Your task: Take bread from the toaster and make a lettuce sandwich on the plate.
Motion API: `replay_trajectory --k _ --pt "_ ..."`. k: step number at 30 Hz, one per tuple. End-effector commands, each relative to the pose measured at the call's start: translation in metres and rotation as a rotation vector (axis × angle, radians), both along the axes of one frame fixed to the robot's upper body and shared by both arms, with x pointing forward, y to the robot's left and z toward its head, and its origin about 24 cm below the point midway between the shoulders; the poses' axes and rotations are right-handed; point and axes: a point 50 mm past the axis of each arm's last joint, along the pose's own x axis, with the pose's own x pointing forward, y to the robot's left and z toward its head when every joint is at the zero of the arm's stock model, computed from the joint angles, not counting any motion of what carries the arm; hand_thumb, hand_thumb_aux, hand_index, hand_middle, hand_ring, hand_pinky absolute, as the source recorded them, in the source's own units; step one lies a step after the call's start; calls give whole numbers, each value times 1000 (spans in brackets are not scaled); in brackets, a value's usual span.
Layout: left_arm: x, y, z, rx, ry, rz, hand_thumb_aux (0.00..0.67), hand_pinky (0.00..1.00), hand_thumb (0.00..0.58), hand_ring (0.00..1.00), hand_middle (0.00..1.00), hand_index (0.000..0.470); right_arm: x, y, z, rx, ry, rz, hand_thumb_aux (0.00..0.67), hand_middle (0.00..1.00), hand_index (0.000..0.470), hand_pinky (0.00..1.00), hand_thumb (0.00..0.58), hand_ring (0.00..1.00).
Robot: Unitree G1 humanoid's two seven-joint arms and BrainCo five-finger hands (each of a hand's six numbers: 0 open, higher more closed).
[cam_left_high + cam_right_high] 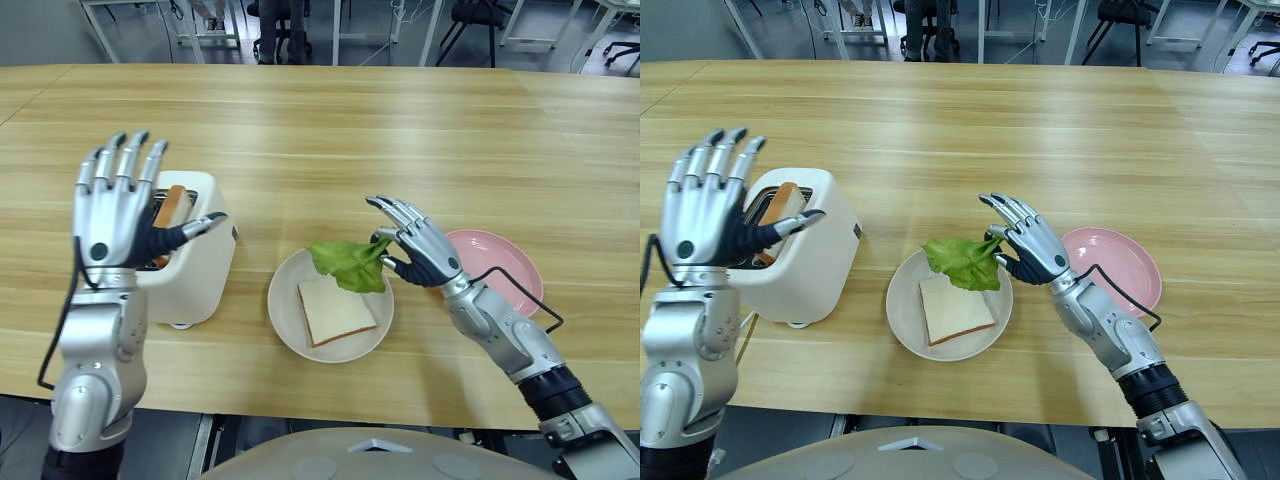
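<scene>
A cream toaster (200, 270) stands at the left with a browned bread slice (170, 206) upright in its slot. My left hand (115, 205) is raised just in front of the toaster, fingers spread and holding nothing. A beige plate (285, 320) in the middle carries a white bread slice (335, 310). My right hand (415, 243) pinches a green lettuce leaf (350, 262) by its right edge. The leaf hangs over the plate's far right part, overlapping the bread's far corner.
A pink plate (505, 265) lies on the wooden table (320, 140) just right of my right hand. Chairs and desk legs stand beyond the table's far edge.
</scene>
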Motion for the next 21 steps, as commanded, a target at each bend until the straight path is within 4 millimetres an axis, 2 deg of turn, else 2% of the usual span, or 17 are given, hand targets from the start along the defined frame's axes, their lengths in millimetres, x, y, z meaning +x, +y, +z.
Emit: replay_trajectory --k 1,5,9,12,16,17,18,19,20,21 --pt "1 19 -5 -17 87 92 0 0 0 0 0 0 -3 7 -17 -3 91 18 670 0 460 0 580 0" --pt "10 28 -34 -93 288 130 0 0 0 0 0 0 -2 11 -28 5 137 19 670 0 460 0 580 0" --pt "19 20 -66 -197 469 76 0 0 0 0 0 0 -2 17 -39 9 184 30 670 0 460 0 580 0" --pt "22 16 -77 -253 544 49 0 0 0 0 0 0 -3 19 -46 10 222 40 670 0 460 0 580 0" --pt "25 25 -82 -246 587 93 0 0 0 0 0 0 -5 20 -50 0 242 43 670 0 460 0 580 0" --pt "25 27 -83 -248 592 101 92 0 148 0 0 63 -5 20 -51 -2 248 45 670 0 460 0 580 0" --pt "25 29 -83 -248 597 108 391 0 480 0 0 269 -6 20 -51 -3 251 46 670 0 460 0 580 0" --pt "25 30 -84 -249 601 113 486 0 536 0 0 334 -6 20 -51 -3 254 48 670 0 460 0 580 0" --pt "25 32 -85 -252 604 119 638 0 579 0 0 438 -7 21 -52 -5 260 53 670 0 460 0 580 0" --pt "24 33 -85 -255 604 123 670 0 580 0 0 460 -9 22 -52 -6 265 61 670 0 460 0 580 0"
